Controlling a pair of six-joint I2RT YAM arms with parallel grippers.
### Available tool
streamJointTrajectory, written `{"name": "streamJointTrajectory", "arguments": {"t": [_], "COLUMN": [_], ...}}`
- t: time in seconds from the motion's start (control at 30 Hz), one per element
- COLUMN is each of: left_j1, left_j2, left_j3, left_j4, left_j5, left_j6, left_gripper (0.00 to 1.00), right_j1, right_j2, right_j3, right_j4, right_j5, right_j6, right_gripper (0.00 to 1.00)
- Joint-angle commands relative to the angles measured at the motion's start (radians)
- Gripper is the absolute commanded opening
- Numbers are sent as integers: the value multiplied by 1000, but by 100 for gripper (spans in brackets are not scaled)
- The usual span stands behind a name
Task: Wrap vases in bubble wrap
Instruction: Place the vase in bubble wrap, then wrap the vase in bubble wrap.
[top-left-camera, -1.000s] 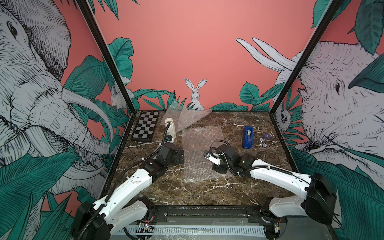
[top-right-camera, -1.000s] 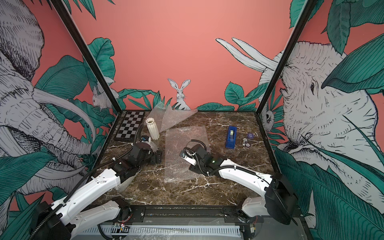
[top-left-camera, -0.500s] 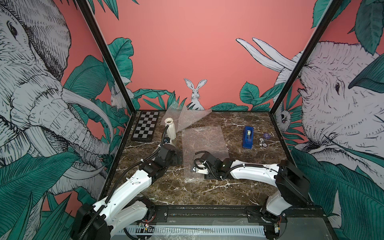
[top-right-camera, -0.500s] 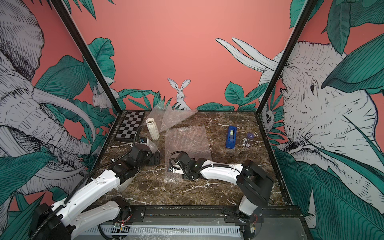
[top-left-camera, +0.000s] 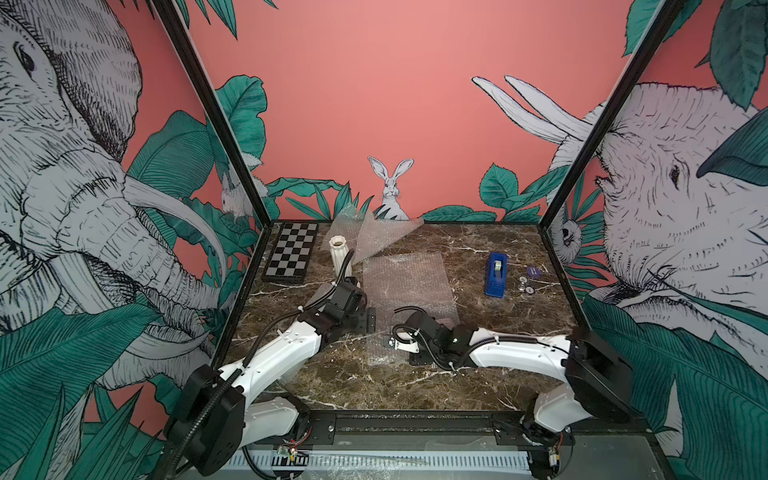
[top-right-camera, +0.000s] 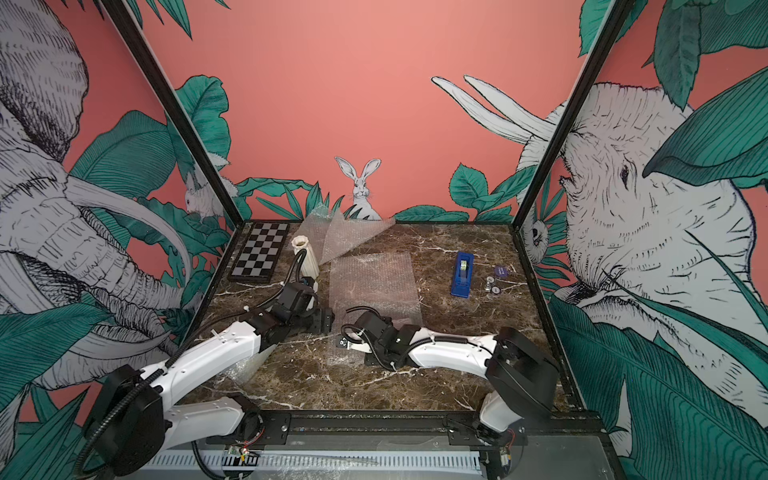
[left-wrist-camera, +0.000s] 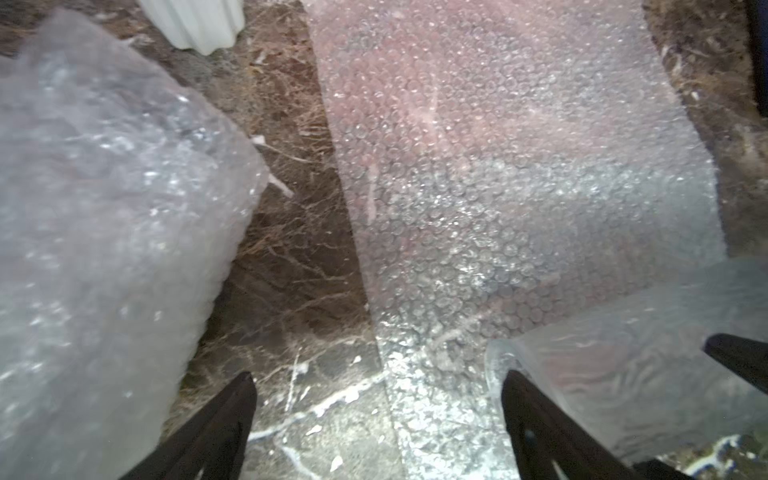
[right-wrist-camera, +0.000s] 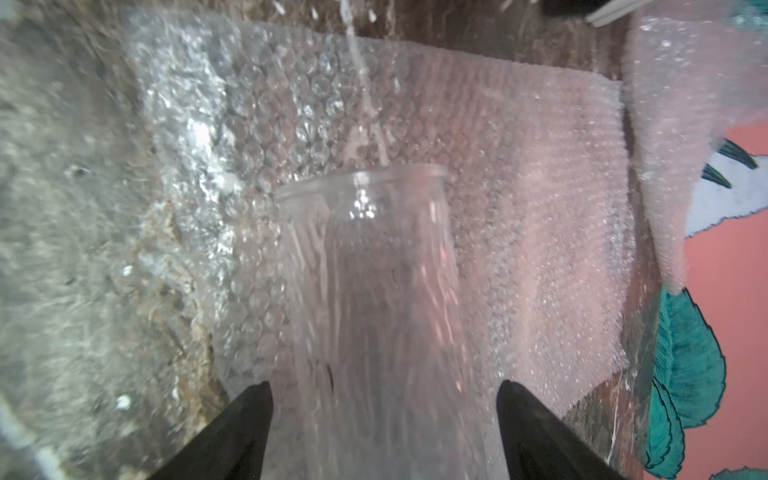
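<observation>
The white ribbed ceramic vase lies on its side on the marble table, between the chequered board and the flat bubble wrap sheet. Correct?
No. The white ribbed ceramic vase does not lie on its side; it stands upright, mouth up, as both top views show. It is on the brown marble table, between the black-and-white chequered board and the flat clear bubble wrap sheet.

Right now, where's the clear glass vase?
The glass vase lies on the flat bubble wrap sheet mid-table, between the fingers of the right hand in the right wrist view, its rim near the left hand.
</observation>
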Motion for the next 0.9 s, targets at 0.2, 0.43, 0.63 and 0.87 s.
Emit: {"name": "streamJointTrajectory", "arguments": {"t": [0.2, 0.43, 0.63, 0.87], "left_j1": [-86, -87, -87, -87], "left_j2": [126, 294, 367, 460], "left_j3": [129, 265, 344, 435], "left_j4": [-3, -81, -80, -102], "left_j5": [23, -11, 17, 63], "left_j6": [15, 17, 58, 92], "left_gripper": [92, 92, 92, 92], "right_j1": [47, 108, 121, 121], "right_j2": [-278, -204, -59, 50], "right_j3": [-144, -172, -127, -109], "right_j4": [-22, -44, -86, -64], "right_j5": [-22, 49, 109, 179], "right_j6": [142, 201, 182, 156], "right_gripper": [72, 55, 53, 42]}}
